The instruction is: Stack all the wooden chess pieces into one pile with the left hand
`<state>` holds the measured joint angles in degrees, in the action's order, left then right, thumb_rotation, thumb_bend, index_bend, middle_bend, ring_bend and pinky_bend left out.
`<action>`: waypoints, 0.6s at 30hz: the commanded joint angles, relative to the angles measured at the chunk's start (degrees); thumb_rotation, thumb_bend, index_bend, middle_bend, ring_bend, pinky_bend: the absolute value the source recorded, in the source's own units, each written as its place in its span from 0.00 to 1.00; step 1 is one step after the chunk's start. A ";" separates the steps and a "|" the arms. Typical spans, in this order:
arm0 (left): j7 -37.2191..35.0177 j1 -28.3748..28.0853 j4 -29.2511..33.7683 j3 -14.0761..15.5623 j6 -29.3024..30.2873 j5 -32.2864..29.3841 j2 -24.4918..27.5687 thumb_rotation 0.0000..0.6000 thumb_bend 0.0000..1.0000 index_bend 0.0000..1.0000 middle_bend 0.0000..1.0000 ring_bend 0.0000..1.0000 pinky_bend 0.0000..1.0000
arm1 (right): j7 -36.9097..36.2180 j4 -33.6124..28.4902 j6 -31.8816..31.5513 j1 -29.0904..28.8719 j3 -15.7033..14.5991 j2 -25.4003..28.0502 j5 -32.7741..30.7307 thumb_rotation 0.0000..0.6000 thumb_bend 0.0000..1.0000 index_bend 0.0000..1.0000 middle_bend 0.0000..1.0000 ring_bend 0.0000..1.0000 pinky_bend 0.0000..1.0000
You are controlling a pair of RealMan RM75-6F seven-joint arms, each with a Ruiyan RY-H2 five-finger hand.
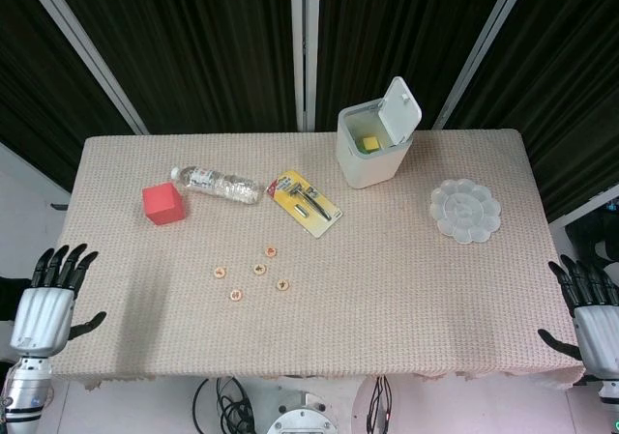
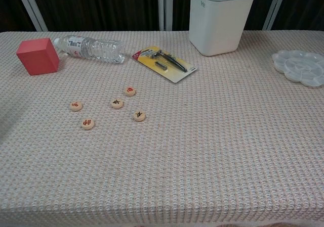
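Observation:
Several round wooden chess pieces lie flat and apart from one another on the tablecloth, left of the middle, none on top of another. My left hand hangs off the table's left front corner, fingers spread, holding nothing, well away from the pieces. My right hand is at the right front corner, fingers also apart and empty. The chest view shows neither hand.
A red cube and a lying water bottle sit behind the pieces. A yellow blister pack, a white bin with raised lid and a clear flower-shaped tray lie further right.

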<state>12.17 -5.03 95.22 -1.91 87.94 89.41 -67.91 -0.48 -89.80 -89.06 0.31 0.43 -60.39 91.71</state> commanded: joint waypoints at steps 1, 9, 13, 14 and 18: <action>-0.13 0.01 -0.11 0.10 -0.08 0.01 0.01 1.00 0.06 0.12 0.05 0.00 0.00 | 0.01 -0.07 -0.05 -0.03 0.02 -0.01 0.04 1.00 0.03 0.00 0.00 0.00 0.00; -0.05 -0.31 0.33 0.36 0.02 1.38 -0.01 1.00 0.06 0.12 0.05 0.00 0.00 | -0.64 0.15 -0.42 0.09 0.12 0.02 -0.09 1.00 0.03 0.00 0.00 0.00 0.00; 0.58 -0.85 0.94 0.49 -0.53 2.11 -0.35 1.00 0.07 0.12 0.05 0.00 0.00 | -1.47 0.37 -0.16 0.01 0.28 0.22 -0.56 1.00 0.03 0.00 0.00 0.00 0.00; 0.61 -1.11 1.14 0.60 -0.99 2.29 -0.60 1.00 0.08 0.12 0.05 0.00 0.00 | -1.71 0.45 -0.12 0.00 0.33 0.28 -0.68 1.00 0.03 0.00 0.00 0.00 0.00; -1.89 -3.27 2.07 1.22 -4.68 3.20 -2.06 1.00 0.10 0.12 0.06 0.00 0.00 | -2.26 0.79 0.22 -0.06 0.38 0.36 -1.08 1.00 0.03 0.00 0.00 0.00 0.00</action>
<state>11.67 -7.21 96.79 -1.06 84.91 92.08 -69.21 -2.71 -89.03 -88.86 0.27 0.80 -60.04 90.64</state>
